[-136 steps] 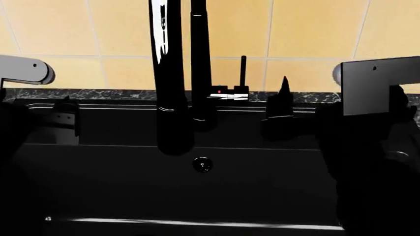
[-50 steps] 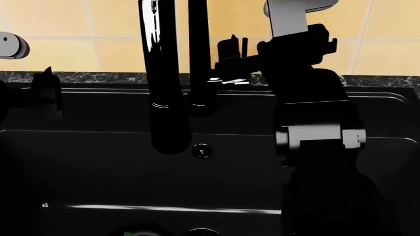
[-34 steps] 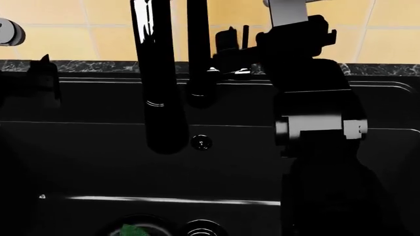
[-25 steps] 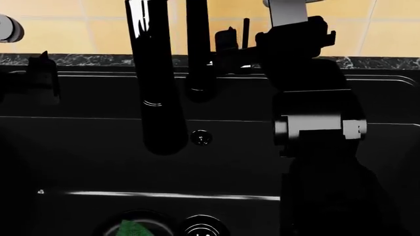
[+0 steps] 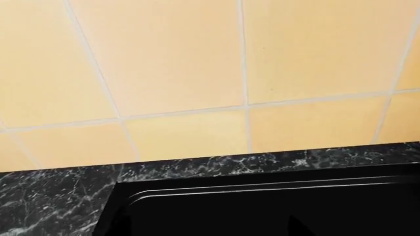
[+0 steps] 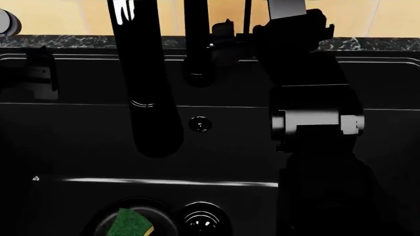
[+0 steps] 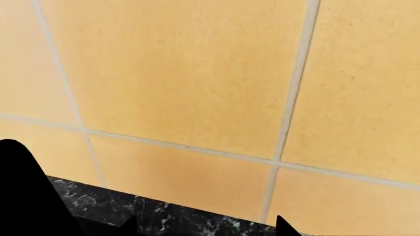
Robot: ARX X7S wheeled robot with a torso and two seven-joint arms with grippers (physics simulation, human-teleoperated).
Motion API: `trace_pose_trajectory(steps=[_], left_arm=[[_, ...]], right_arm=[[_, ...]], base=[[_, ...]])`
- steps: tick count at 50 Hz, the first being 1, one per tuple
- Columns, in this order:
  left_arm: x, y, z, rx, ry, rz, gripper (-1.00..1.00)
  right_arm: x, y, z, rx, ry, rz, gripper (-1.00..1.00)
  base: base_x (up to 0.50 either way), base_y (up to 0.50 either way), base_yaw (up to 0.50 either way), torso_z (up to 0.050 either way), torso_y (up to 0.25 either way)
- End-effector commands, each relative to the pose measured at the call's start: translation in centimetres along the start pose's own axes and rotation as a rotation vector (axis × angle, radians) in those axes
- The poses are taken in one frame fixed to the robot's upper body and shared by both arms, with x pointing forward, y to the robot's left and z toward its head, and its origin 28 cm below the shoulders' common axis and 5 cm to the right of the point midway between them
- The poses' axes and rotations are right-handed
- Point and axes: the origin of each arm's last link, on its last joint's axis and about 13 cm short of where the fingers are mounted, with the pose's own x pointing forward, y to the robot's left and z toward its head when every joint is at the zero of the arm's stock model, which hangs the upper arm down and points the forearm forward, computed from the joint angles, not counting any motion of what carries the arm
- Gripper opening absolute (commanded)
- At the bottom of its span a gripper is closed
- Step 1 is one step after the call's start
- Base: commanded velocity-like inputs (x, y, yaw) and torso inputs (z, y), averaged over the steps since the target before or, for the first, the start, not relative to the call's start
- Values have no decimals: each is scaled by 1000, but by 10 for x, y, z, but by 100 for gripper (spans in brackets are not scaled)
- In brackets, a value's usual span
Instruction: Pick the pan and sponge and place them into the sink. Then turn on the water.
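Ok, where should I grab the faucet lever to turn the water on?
Pinch the thin faucet lever across its upright rod, probably near the upper part, which stands clear. Come in from the sink side, straight toward the tiled wall. The wall sits close behind the lever and the faucet riser stands right beside it, so the front looks like the only open approach.

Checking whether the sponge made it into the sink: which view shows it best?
The head view: the sponge shows green at the bottom edge, down in the sink. Neither wrist view shows it, only wall tiles and counter.
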Motion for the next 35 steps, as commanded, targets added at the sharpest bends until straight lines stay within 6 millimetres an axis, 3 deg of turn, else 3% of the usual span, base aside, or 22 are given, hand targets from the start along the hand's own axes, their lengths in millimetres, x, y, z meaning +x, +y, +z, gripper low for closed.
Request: trace_pose_trajectory(steps=[1, 15, 35], left_arm=[[2, 0, 1, -36, -19, -51, 100], [3, -2, 1, -38, -7, -55, 100], [3, 0, -3, -32, 6, -53, 100]], right_arm=[[1, 2, 1, -1, -14, 7, 100], [-1, -7, 7, 7, -41, -56, 100], [-4, -16, 0, 39, -5, -113, 100]], base=[[0, 0, 0, 8, -33], [0, 0, 0, 4, -11], [0, 0, 0, 0, 0]])
